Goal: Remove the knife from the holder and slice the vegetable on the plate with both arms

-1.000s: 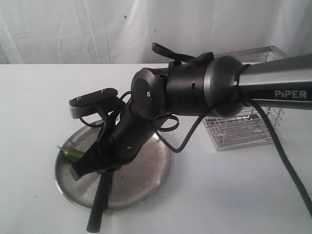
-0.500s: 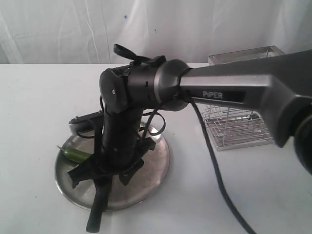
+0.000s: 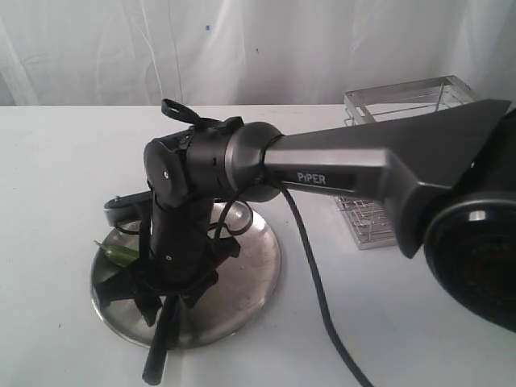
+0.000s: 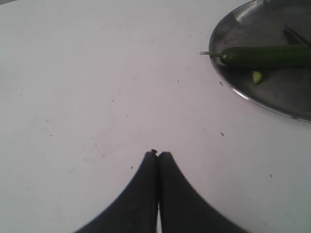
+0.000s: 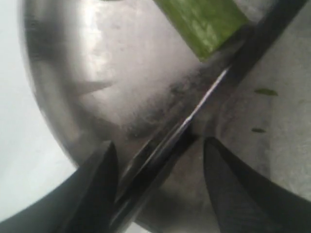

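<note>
Two grippers are noted. Right gripper (image 5: 159,144) stands over the plate (image 5: 58,73) with its jaws partly open and nothing gripped. The knife (image 5: 194,109) lies flat on the plate between the fingers (image 5: 102,174), clear of one and close to the other. The blade runs up to the cut end of the vegetable (image 5: 204,19); whether they touch cannot be confirmed. In the exterior view the vegetable lies at the left side of the plate, and the knife's black handle end overhangs the near rim onto the white table (image 4: 73,73). Holder (image 3: 403,101) stands well apart on the right. Left gripper (image 4: 158,155) is closed on nothing, above bare table near the plate. One small cut piece (image 4: 257,76) lies just beside the vegetable.
</note>
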`<state>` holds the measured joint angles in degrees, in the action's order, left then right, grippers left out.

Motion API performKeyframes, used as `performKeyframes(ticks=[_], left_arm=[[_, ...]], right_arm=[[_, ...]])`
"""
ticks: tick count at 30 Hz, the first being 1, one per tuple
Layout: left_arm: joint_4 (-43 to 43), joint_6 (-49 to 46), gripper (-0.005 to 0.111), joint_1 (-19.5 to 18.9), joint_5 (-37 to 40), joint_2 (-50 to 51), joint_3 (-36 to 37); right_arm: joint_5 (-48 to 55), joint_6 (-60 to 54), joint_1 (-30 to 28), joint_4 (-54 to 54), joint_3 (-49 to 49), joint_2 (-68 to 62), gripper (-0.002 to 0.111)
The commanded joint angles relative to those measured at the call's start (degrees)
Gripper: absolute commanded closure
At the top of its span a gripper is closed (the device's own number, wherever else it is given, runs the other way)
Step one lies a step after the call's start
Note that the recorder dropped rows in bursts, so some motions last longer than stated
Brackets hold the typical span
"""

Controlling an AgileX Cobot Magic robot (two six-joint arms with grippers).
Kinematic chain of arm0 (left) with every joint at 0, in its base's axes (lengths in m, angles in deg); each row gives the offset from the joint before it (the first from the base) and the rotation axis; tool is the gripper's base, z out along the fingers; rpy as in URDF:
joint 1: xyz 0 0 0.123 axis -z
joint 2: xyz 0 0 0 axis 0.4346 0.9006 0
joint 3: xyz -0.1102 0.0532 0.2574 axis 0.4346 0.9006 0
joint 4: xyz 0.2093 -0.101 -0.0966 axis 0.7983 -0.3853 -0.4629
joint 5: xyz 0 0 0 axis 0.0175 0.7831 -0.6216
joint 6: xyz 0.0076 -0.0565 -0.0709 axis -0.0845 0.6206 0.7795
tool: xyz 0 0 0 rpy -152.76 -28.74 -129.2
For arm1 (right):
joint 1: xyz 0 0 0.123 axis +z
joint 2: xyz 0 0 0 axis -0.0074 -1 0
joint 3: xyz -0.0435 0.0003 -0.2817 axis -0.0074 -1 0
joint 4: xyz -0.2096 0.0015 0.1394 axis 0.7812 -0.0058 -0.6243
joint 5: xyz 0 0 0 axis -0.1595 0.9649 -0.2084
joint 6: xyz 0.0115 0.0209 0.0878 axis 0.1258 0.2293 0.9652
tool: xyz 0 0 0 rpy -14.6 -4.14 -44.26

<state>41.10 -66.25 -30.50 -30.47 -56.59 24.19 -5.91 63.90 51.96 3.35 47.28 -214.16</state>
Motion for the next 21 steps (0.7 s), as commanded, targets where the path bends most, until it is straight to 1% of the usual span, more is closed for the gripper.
performKeyframes(ticks=[1, 3, 5, 7, 11, 13, 17, 21], left_arm=[[-0.3, 0.0, 0.107, 0.3, 0.0, -0.2, 0.0], [-0.3, 0.0, 0.107, 0.3, 0.0, -0.2, 0.0], [-0.3, 0.0, 0.107, 0.3, 0.0, -0.2, 0.0], [-0.3, 0.0, 0.107, 0.3, 0.0, -0.2, 0.0], [-0.3, 0.0, 0.107, 0.3, 0.0, -0.2, 0.0], [-0.3, 0.0, 0.107, 0.3, 0.0, -0.2, 0.0], [-0.3, 0.0, 0.107, 0.3, 0.0, -0.2, 0.0], [-0.3, 0.0, 0.107, 0.3, 0.0, -0.2, 0.0]], right_arm=[[1.2, 1.1, 0.4, 0.4, 0.1, -1.3, 0.058], [0.9, 1.1, 0.4, 0.4, 0.1, -1.4, 0.059], [1.3, 1.7, 0.4, 0.6, 0.1, -1.4, 0.064], [2.1, 2.5, 0.4, 1.7, 0.1, -1.4, 0.073], [3.7, 3.6, 0.4, 5.1, 0.1, -1.2, 0.098], [3.8, 3.6, 0.3, 5.8, 0.1, -0.9, 0.107], [4.1, 3.6, 0.3, 9.9, 0.1, 0.8, 0.108], [7.1, 3.4, -0.5, 14.1, 0.1, 3.8, 0.108]])
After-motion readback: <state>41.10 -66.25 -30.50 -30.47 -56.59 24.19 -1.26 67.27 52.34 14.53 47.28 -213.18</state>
